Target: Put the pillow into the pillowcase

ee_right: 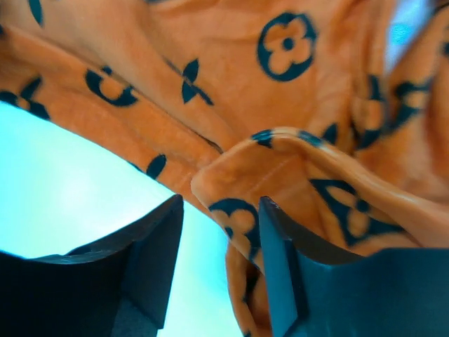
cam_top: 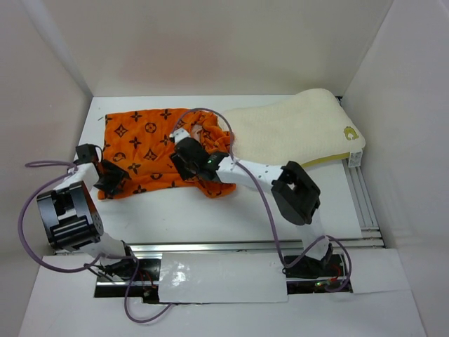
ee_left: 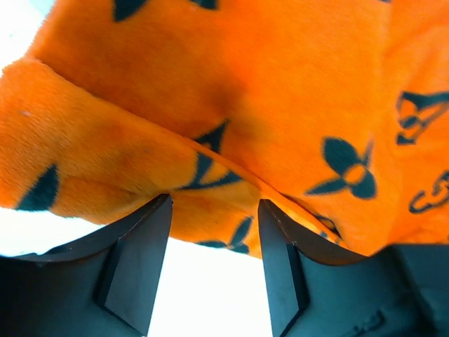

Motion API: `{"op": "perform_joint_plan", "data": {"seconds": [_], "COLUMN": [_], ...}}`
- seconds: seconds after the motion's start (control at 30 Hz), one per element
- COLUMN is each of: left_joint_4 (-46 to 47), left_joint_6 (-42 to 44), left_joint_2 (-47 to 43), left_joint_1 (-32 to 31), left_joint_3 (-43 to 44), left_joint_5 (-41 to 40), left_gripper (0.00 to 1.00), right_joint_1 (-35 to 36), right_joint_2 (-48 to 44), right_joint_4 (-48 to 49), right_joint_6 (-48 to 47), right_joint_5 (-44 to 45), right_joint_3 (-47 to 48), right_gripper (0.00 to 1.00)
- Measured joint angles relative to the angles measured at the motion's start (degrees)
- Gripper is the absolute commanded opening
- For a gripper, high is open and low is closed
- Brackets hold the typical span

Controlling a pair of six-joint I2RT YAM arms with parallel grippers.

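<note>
I hold the left gripper (ee_left: 214, 203) and right gripper (ee_right: 221, 203) unclenched at the pillowcase's (cam_top: 144, 151) near edge, the right one nearer the pillow (cam_top: 295, 133) lying lengthwise against the pillowcase's right side.

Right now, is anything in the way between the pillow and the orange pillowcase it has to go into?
Nothing visible blocks it. The pillow's left end meets the pillowcase's crumpled right edge. The right gripper, jaws open, sits at that edge, where the cloth is bunched up and folded over.
</note>
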Motion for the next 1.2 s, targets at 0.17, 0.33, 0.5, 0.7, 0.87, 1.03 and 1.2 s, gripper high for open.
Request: {"op": "perform_joint_plan", "data": {"seconds": [0.17,0.33,0.5,0.7,0.87,1.03,1.2], "left_joint_4": [-0.07,-0.02,0.39,0.35,0.48,0.31,-3.34], "left_joint_6": [0.7,0.7,0.7,0.83,0.46,-1.05,-2.45], "left_joint_2": [-3.21,-3.3,-1.16,1.31,2.56,2.56,2.86], "left_joint_1": [0.0,0.0,-0.02,-1.6,-2.8,-2.93,-2.64], "left_joint_3": [0.0,-0.04,-0.55,-0.81,-0.76,-0.7,1.95], "left_joint_5": [0.98,1.29,1.57,-0.2,-0.63,-2.29,-8.44], "left_gripper": [0.7,0.7,0.67,0.07,0.0,0.0,0.0], "right_joint_1": [0.68,0.44,0.04,-0.2,-0.52,-2.69,-7.58], "right_joint_2": [6.21,10.58,11.47,10.21,1.7,-11.41,-23.8], "right_joint_4": [-1.73,-3.8,-4.09,-3.56,-2.27,-0.87,1.99], "right_joint_6": [0.0,0.87,2.1,4.13,4.74,5.57,7.91], "right_joint_5": [0.94,4.17,6.08,7.04,4.66,-0.22,-3.06], "right_joint_3": [2.32,5.01,5.31,4.09,-2.71,-9.84,-18.86], "right_gripper": [0.63,0.67,0.24,0.07,0.12,0.0,0.0]}}
